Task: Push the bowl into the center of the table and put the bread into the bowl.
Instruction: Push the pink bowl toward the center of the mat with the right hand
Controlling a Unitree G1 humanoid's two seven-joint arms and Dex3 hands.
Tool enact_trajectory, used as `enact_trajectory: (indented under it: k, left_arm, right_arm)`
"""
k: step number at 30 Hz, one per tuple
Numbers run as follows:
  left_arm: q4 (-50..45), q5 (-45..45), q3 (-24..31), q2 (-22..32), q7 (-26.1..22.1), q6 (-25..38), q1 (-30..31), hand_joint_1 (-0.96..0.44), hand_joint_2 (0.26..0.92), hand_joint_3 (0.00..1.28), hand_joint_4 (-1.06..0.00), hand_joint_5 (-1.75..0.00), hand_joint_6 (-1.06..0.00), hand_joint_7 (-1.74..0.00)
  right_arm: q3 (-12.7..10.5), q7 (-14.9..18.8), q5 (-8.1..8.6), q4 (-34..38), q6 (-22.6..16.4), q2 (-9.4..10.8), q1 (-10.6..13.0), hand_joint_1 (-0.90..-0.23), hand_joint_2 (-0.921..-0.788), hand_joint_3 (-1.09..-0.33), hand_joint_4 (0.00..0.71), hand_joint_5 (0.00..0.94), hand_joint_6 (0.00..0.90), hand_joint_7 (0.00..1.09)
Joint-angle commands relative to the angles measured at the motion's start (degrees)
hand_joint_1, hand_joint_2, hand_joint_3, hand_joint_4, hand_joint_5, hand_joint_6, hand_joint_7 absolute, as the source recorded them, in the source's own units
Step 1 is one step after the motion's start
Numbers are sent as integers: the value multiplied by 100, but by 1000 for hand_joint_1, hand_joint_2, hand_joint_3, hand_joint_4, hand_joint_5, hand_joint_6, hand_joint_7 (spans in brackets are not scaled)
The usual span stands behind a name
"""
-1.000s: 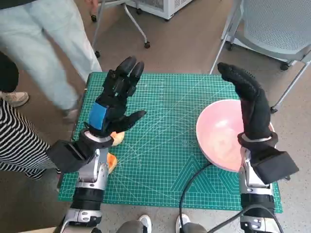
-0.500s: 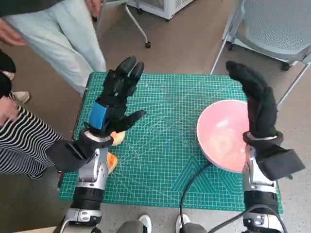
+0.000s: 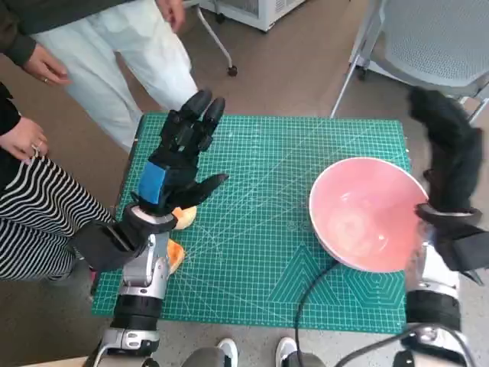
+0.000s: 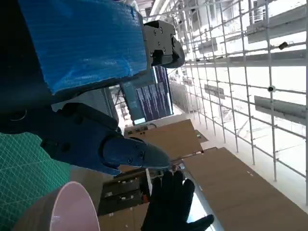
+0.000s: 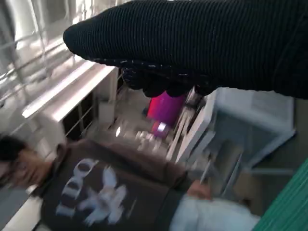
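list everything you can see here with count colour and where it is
bowl: one, pink, on the robot's right part of the mat, not yet at the centre
bread: orange-tan pieces, count unclear, at the mat's left edge, mostly hidden under the left forearm
cutting mat: one, green with a grid, covering the table
cable: one, black, running from the bowl's near side off the front edge
chair: one, grey mesh, on the floor beyond the table's right corner
people: two, one in pale trousers, one in a striped garment, left of the table
left hand: black with blue tape, raised over the mat's left side, fingers apart, holding nothing
right hand: black glove, raised off the bowl's right side, holding nothing
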Motion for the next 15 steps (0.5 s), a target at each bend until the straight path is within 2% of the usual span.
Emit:
enact_trajectory:
  k: [1, 6, 10, 15]
  left_arm:
    - [64, -33, 19, 6, -11, -87, -75, -532, 921, 100, -166, -28, 1, -426]
    - [56, -43, 22, 8, -11, -80, -66, -532, 921, 102, -165, -26, 1, -423]
    - [36, -46, 24, 9, -17, -84, -43, -534, 921, 104, -164, -25, 1, -419]
    - [34, -58, 31, 15, -29, -79, -35, -539, 921, 108, -163, -24, 1, -417]
  right_arm:
    - [-148, -331, -135, 682, -44, -177, -123, -613, -921, -724, 163, 1, -1, 535]
    - [-219, -673, -237, 1195, -5, -334, -263, -581, -921, -772, 151, 0, -1, 526]
    - [-293, -806, -216, 1562, 104, -416, -359, -560, -921, -798, 137, 0, -1, 522]
    - [-376, -932, -165, 2033, 319, -492, -439, -566, -921, -805, 127, 0, -1, 522]
